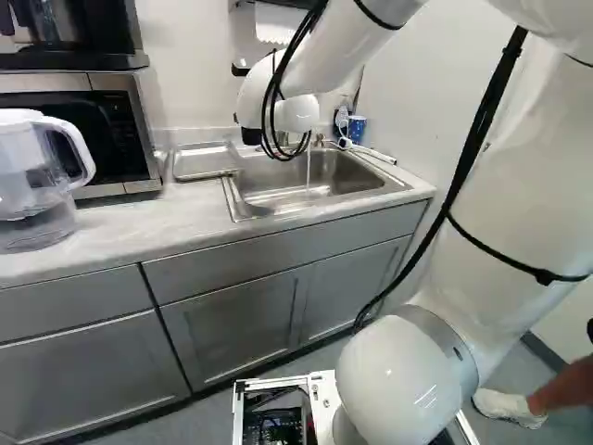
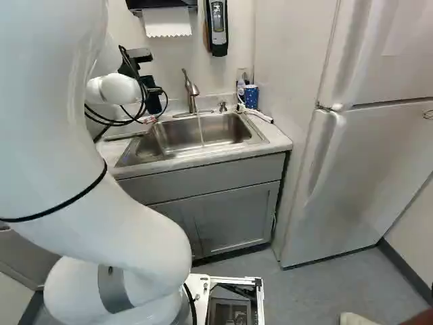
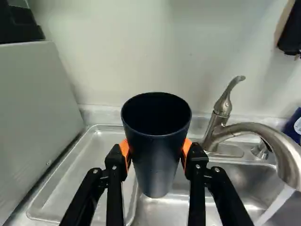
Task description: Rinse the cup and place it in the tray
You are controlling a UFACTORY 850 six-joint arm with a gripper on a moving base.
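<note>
Nearest are the white arm's links point(image 2: 135, 233), with slack black cables point(image 1: 273, 102) looping toward the counter. At its far end the gripper point(image 3: 155, 149) holds the dark cup point(image 3: 157, 141) between both orange pads point(image 3: 124, 149), mouth up, above the area where the tray point(image 3: 63, 190) meets the sink point(image 2: 226, 128).

Water point(image 1: 309, 171) runs from the faucet point(image 3: 258, 131), to the cup's right. If a rinse is still due, too wide a swing right could knock the spout; a filled cup would be heavier and might slip, since its wall looks smooth and tapered. Let go over the tray's raised edge, it would probably tip—perhaps back into the sink. Reaching too far left risks scraping the microwave point(image 3: 37, 122), and the loose cables might catch on the faucet.

Hard to make out: the cup's inside is too dark to show water, so I cannot tell whether it is rinsed. Both base views fail to show the cup clearly—the arm blocks much—and the stream's foot is cut off in the wrist view.
</note>
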